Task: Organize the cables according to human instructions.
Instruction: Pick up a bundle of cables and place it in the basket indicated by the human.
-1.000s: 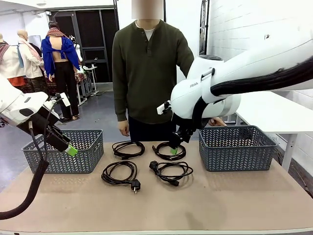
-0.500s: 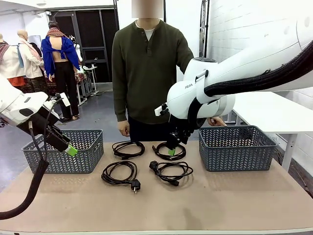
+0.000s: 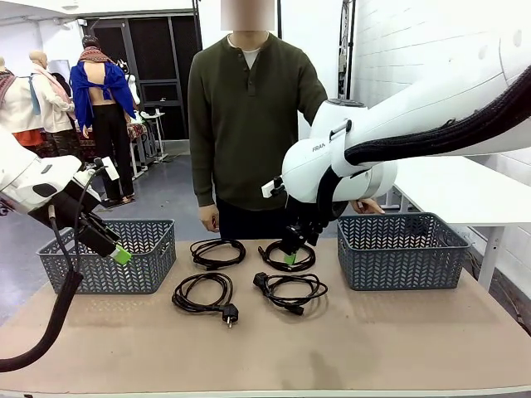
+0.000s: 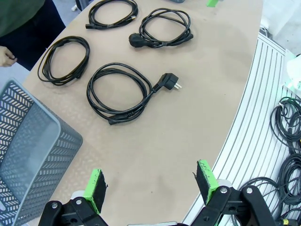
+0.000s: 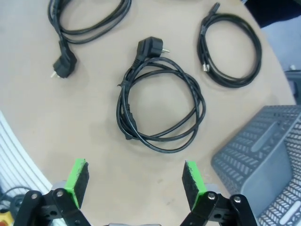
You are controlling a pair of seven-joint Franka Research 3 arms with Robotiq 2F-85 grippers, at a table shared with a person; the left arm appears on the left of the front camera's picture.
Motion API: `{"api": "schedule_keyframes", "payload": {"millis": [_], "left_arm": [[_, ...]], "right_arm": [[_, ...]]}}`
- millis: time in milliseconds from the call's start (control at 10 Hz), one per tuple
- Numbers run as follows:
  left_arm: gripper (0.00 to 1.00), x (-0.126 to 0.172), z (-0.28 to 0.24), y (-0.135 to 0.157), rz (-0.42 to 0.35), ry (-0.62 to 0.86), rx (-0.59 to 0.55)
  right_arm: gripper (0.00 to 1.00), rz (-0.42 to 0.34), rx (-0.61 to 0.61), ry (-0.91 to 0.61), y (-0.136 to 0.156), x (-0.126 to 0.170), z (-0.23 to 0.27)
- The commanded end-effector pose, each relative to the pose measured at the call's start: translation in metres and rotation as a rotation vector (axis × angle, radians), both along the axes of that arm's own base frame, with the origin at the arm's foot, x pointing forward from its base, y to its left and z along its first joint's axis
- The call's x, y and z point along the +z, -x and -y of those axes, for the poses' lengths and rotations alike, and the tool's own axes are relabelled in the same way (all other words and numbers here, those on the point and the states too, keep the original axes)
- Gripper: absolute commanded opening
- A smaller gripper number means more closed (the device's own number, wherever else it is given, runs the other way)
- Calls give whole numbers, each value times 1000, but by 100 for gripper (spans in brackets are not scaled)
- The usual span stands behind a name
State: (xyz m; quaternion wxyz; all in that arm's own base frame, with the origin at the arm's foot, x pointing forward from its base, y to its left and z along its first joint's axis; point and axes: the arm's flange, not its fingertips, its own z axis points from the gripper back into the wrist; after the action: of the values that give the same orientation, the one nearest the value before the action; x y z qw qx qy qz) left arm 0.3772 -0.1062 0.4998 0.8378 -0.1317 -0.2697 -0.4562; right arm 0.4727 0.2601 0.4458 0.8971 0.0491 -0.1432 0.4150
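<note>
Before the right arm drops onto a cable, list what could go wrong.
1. The open right gripper faces the near-right coil, which lies close to the far-right coil; a low pinch might snag both.
2. That coil is loosely wound; lifted by one strand it could unwind and its plug catch the rim of the right basket.
3. A person's hand is near that basket's far side, in a likely swing path.

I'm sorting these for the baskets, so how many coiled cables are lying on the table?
4: far left coil, far right coil, near left coil, near right coil, all on the table. None seems hidden.
</note>
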Motion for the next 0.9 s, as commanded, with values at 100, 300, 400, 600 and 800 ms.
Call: {"api": "schedule_keyframes", "payload": {"millis": [100,300,400,600,800], "left_arm": [[100,-1,-2,0,-4,20,-16],[100,-1,-2,0,-4,20,-16],[100,-1,-2,0,-4,20,-16],[100,-1,-2,0,-4,20,-16],[100,-1,-2,0,-4,20,-16]], "right_arm": [[100,-54,-71,-4,-23,-27,-25],[100,-104,-97,-2,-25,-43,-38],[100,-101,-96,13,-24,-50,-45],[100,-115,-67,29,-28,-65,-50],[100,-134,-33,46,-35,-80,-50]]}}
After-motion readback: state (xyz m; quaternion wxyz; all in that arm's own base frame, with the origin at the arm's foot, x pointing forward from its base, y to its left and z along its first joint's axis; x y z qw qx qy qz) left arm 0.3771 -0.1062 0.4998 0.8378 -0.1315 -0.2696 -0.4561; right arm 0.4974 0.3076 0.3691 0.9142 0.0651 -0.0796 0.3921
